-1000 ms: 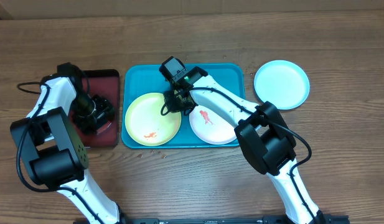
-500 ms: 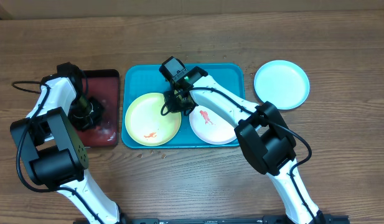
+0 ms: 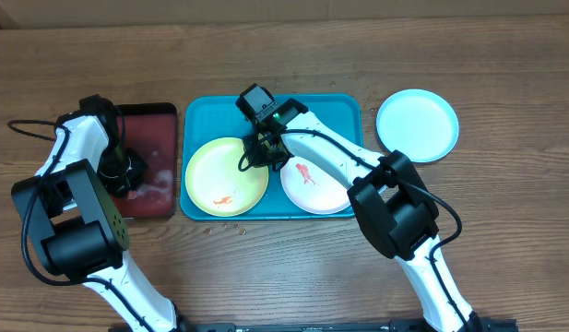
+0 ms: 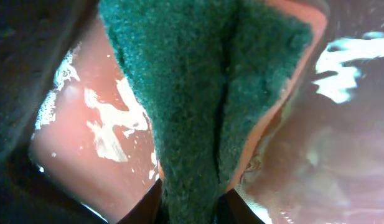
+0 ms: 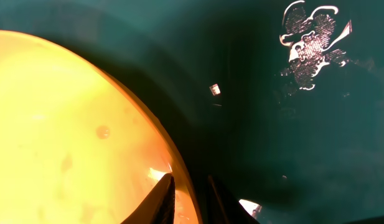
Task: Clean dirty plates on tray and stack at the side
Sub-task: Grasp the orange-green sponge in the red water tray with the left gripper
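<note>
On the teal tray (image 3: pixel 330 111) lie a yellow-green plate (image 3: pixel 219 171) and a white plate (image 3: pixel 323 191), each with an orange-red smear. A light blue plate (image 3: pixel 417 124) sits on the table right of the tray. My right gripper (image 3: pixel 262 153) is part open around the yellow-green plate's far right rim. The right wrist view shows that rim (image 5: pixel 179 174) between the parted fingers of the right gripper (image 5: pixel 190 198). My left gripper (image 3: pixel 118 171) is over the dark red tray. In the left wrist view, the left gripper (image 4: pixel 190 208) is shut on a green sponge (image 4: pixel 192 87).
The dark red tray (image 3: pixel 155 124) lies left of the teal one; its surface (image 4: pixel 86 155) is wet with white foam. Crumbs lie on the wood near the teal tray's front edge (image 3: pixel 231 221). A glossy wet patch (image 5: pixel 310 43) shows on the teal tray floor.
My left gripper has shifted left over the red tray and closed on the green sponge. The right gripper and the plates have not moved.
</note>
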`<control>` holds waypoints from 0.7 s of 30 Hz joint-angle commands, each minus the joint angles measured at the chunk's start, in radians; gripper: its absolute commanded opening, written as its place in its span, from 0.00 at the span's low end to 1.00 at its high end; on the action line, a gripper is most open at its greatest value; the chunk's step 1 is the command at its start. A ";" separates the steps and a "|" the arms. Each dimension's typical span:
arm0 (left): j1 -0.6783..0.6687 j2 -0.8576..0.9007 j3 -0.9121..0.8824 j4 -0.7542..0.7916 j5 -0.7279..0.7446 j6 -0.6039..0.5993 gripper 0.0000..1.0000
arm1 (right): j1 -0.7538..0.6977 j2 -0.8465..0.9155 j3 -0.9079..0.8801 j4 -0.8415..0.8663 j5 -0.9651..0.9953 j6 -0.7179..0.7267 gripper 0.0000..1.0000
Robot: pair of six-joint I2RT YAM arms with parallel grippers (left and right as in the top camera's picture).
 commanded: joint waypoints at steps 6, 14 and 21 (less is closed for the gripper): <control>0.026 0.004 0.023 0.019 -0.065 0.042 0.17 | 0.002 0.023 -0.038 -0.022 0.024 0.000 0.20; 0.123 0.004 0.023 0.026 -0.068 0.040 0.10 | 0.002 0.023 -0.038 -0.026 0.024 0.000 0.20; 0.170 0.004 0.023 0.037 -0.002 0.041 0.08 | 0.002 0.023 -0.038 -0.026 0.024 0.000 0.20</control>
